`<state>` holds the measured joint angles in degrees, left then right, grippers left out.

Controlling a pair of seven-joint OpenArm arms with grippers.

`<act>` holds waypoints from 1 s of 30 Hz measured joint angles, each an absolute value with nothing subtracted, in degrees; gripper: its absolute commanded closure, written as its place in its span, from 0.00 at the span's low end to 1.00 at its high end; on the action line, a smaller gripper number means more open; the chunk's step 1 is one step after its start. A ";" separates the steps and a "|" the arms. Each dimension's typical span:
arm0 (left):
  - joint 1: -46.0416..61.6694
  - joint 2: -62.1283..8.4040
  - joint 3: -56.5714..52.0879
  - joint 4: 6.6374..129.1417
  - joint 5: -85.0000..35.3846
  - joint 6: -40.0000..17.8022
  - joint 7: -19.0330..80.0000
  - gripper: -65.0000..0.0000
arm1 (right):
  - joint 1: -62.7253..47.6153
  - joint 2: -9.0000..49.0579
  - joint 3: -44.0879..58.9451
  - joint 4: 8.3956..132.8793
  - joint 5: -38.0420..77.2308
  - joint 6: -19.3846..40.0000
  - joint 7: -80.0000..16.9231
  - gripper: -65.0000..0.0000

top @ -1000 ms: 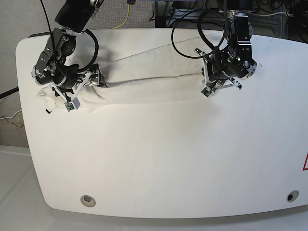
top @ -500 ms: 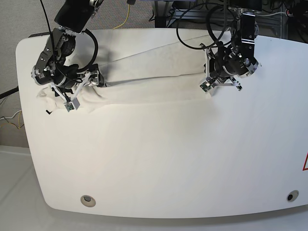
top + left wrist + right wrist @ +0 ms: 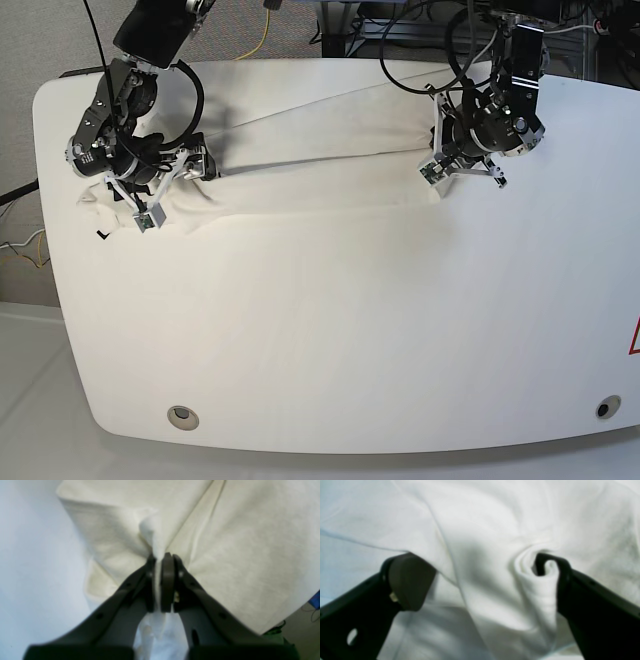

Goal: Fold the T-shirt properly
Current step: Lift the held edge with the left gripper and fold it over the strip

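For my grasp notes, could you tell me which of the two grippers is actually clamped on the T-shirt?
The left gripper: jaws shut on a T-shirt pinch. The right gripper stands wide open.

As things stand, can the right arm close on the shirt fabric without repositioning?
Probably yes. The right gripper stands open with the T-shirt bunched between its fingers, one fold curled against a fingertip. Nothing blocks it. The left gripper already pinches its end.

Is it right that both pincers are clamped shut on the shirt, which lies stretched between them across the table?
Not quite. Only the left pincer is clamped shut on the shirt. The right pincer stands wide open, with cloth bunched between its fingers; the right wrist view shows this. The shirt does lie stretched between them across the table.
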<state>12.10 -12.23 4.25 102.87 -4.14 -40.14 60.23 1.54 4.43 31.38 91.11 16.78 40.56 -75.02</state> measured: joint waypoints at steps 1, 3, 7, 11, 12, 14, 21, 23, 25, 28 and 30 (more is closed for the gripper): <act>12.10 -12.47 4.25 102.87 -4.19 -40.12 60.14 0.95 | 1.54 4.43 31.38 91.11 16.75 40.56 -75.02 0.01; 12.08 -13.19 4.49 102.87 -4.34 -40.14 60.07 0.95 | 1.52 4.43 31.38 91.11 16.78 40.56 -75.00 0.01; 12.08 -14.72 5.15 102.87 -4.51 -40.14 59.79 0.95 | 1.54 4.43 31.38 91.09 16.78 40.56 -75.00 0.01; 12.10 -14.96 5.15 102.87 -4.47 -40.14 59.51 0.95 | 1.54 4.43 31.38 91.09 16.75 40.56 -75.00 0.01; 12.12 -14.94 5.15 102.87 -4.34 -40.14 59.44 0.95 | 1.52 4.43 31.38 91.09 16.75 40.56 -75.00 0.01; 12.21 -14.92 5.15 102.89 -4.19 -40.14 59.31 0.95 | 1.52 4.43 31.38 91.09 16.75 40.56 -75.00 0.01; 13.19 -13.96 5.08 104.49 -2.70 -40.10 60.12 0.94 | 1.37 4.43 31.38 91.13 16.75 40.56 -74.81 0.01; 13.67 -13.52 5.02 105.01 -2.33 -39.92 60.23 0.93 | 1.34 4.43 31.38 91.13 16.75 40.56 -74.70 0.01; 13.87 -13.39 5.04 105.21 -2.37 -39.94 60.42 0.88 | 1.28 4.45 31.38 91.13 16.78 40.56 -74.70 0.01; 13.80 -13.34 5.04 105.21 -2.37 -39.94 60.55 0.72 | 1.21 4.45 31.38 91.18 16.75 40.58 -74.54 0.01; 13.76 -13.34 5.02 105.21 -2.28 -39.92 60.55 0.61 | 1.21 4.45 31.38 91.18 16.73 40.56 -74.56 0.01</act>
